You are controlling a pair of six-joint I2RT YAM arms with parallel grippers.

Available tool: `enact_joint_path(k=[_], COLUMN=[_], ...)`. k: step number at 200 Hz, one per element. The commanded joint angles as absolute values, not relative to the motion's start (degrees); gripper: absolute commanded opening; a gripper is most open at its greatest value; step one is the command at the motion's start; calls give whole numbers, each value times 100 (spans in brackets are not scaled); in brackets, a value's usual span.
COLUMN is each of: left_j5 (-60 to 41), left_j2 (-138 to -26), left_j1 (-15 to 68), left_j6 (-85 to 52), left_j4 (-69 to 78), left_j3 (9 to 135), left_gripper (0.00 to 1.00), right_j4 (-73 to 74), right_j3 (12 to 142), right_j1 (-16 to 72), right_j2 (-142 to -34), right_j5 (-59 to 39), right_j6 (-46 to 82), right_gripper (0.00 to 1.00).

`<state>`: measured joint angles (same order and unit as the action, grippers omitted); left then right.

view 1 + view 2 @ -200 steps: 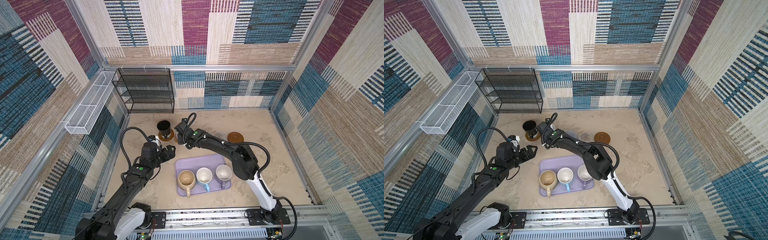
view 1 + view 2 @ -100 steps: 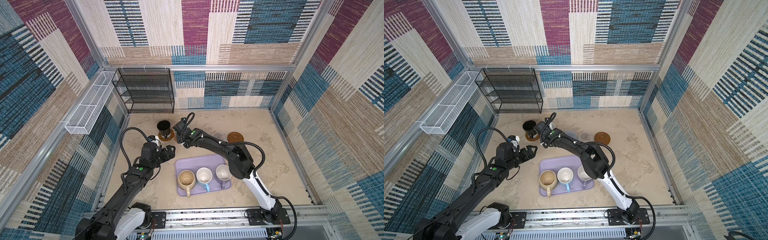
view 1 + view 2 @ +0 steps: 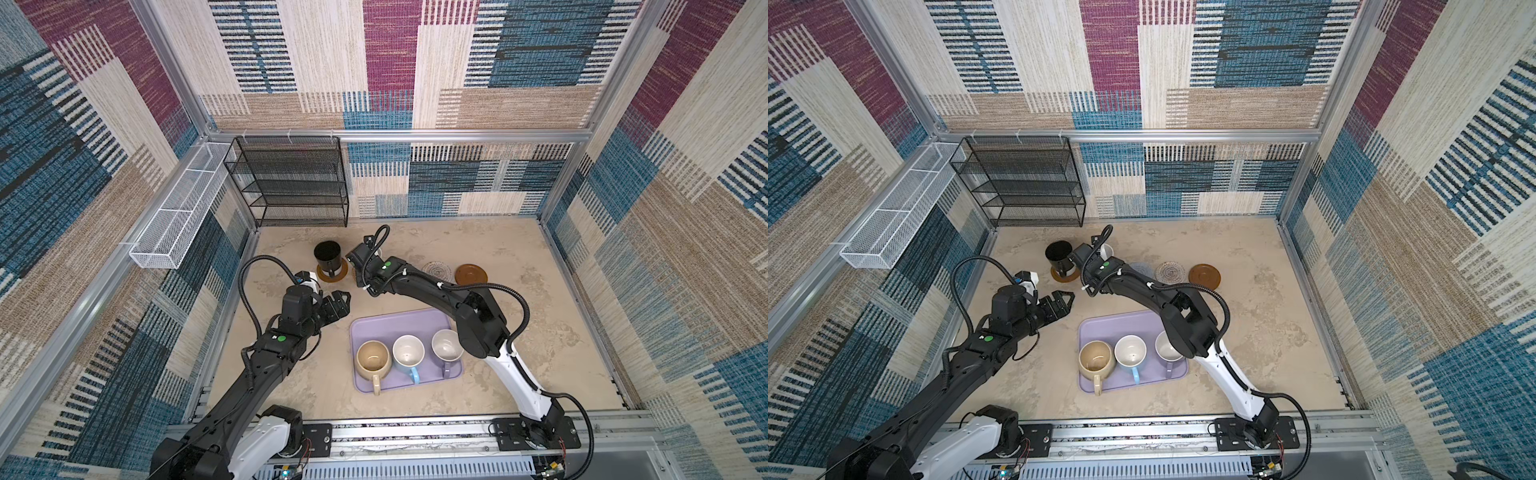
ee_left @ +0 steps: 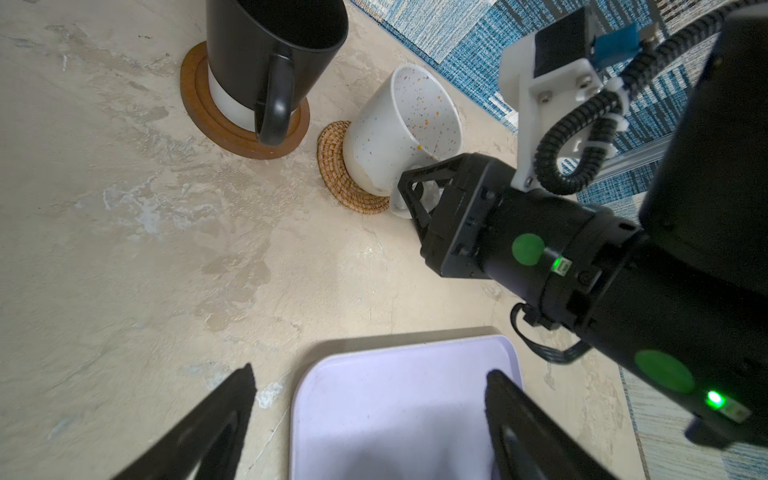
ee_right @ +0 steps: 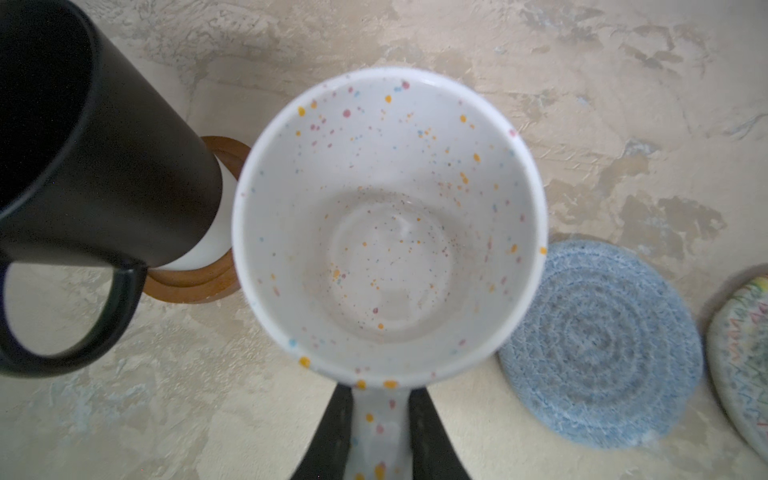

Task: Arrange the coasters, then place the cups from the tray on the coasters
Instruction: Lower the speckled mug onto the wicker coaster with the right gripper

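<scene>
**A:** What could go wrong here?

**B:** The right pincer is clamped on the speckled mug's handle. The mug leans on the rattan coaster, just beside the black mug. Let go while tilted, it could topple or knock the black mug.

**A:** And the left pincer?

**B:** Spread wide and empty, well apart from the black mug, over the tray's corner.

**A:** Surroundings?

**B:** A mottled beige tabletop, boxed in by woven patchwork walls.

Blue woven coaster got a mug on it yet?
No, the right wrist view shows the blue coaster bare, with the speckled mug next to it.
</scene>
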<state>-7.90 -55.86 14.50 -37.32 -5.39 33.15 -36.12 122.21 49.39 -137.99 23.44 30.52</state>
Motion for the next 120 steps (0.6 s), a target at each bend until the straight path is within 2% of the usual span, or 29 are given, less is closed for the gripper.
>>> enact_joint_path(k=[1, 120], left_j5=[-853, -879], left_j2=[-5530, -5394], left_j1=[1450, 1450], left_j6=[-3735, -3749], left_j4=[-413, -470], left_j3=[3296, 3287], left_gripper=[89, 89], right_j4=[-3252, -3572], right_j3=[12307, 12236], right_j1=[4945, 4955], right_j2=[-13704, -13792], right_j5=[2398, 2229], right_j6=[3023, 3306], right_gripper=[0, 1])
